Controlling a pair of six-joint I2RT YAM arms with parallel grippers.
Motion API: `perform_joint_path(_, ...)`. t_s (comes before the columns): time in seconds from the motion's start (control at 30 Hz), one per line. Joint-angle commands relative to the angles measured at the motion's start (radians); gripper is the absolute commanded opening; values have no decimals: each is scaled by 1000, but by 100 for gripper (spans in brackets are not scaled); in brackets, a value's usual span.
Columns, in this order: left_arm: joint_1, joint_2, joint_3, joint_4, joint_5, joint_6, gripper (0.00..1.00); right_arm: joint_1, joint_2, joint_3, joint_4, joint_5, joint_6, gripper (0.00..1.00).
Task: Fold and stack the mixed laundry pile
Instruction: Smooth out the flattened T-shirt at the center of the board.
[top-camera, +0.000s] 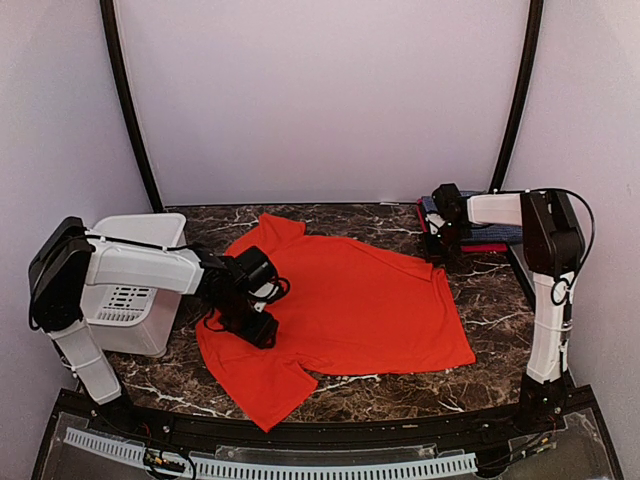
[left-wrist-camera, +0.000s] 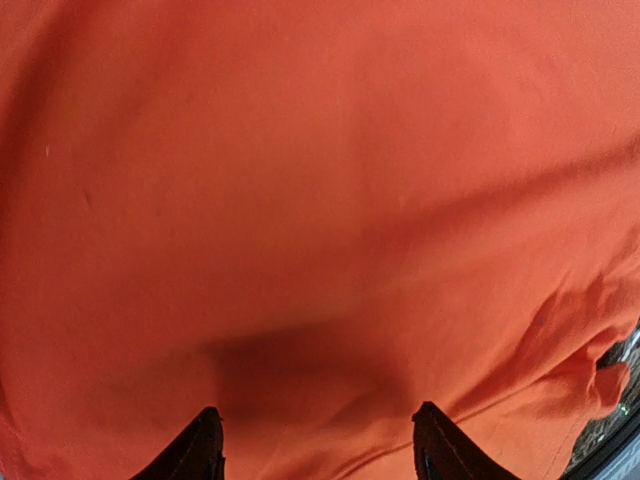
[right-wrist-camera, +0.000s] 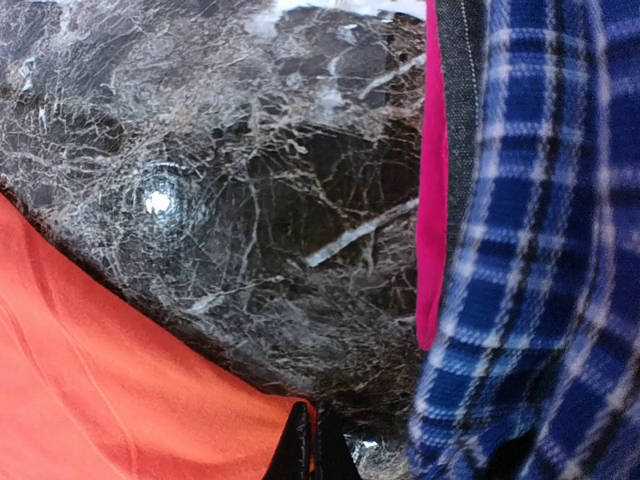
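Marble table (top-camera: 400, 388) under orange-red shirt (top-camera: 350, 300); pale walls (top-camera: 320, 100).

You face a dark marble-patterned table (top-camera: 400, 392), veined in white. Behind the table rises a plain pale wall (top-camera: 320, 100), evenly lit. From the table's back corners two black curved poles climb upward, one left (top-camera: 130, 110), one right (top-camera: 518, 100). A white slotted basket (top-camera: 140, 222) sits at the table's left end. A white slotted strip (top-camera: 300, 465) runs along the table's near edge. One small bright glare (right-wrist-camera: 157, 200) shines on the table
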Motion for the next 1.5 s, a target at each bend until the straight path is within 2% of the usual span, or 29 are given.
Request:
perform_joint_path(0.0, -58, -142, -59, -80, 9, -94, 64, -1, -33, -7, 5, 23, -8, 0)
perform_joint_path(0.13, -145, -156, -62, -107, 20, -146, 65, -1, -87, -19, 14, 47, -9, 0)
perform_joint_path(0.27, -153, -105, -91, -113, 23, -190, 65, 0, -137, -22, 31, 90, -19, 0)
perform_joint_path(0.43, -154, -73, -163, -173, 19, -245, 60, 0, -172, -9, 58, 141, -42, 0)
perform_joint_path(0.77, -219, -135, -234, -243, 181, -390, 55, 1, -62, 130, 90, 248, -111, 0)
perform_joint_path(0.9, -259, -202, -280, -274, 201, -464, 54, 12, -3, 201, 76, 299, -147, 0)
perform_joint_path(1.07, -273, -255, -277, -283, 206, -459, 57, 49, 42, 249, 20, 379, -228, 0)
perform_joint_path(1.13, -274, -302, -203, -269, 176, -411, 62, 69, 34, 240, -6, 410, -241, 0)
perform_joint_path(1.2, -262, -331, -111, -240, 88, -345, 67, 89, 10, 200, 13, 414, -245, 0)
perform_joint_path(1.27, -178, -301, -7, -193, 30, -277, 69, 94, -4, 192, 32, 397, -234, 0)
perform_joint_path(1.3, -91, -278, 28, -163, 27, -246, 69, 93, -5, 198, 32, 386, -226, 0)
perform_joint_path(1.37, 18, -198, 146, -99, 8, -210, 67, 96, 3, 221, 14, 380, -216, 0)
perform_joint_path(1.47, 122, -26, 357, -58, -19, -162, 64, 101, 12, 240, -11, 384, -217, 0)
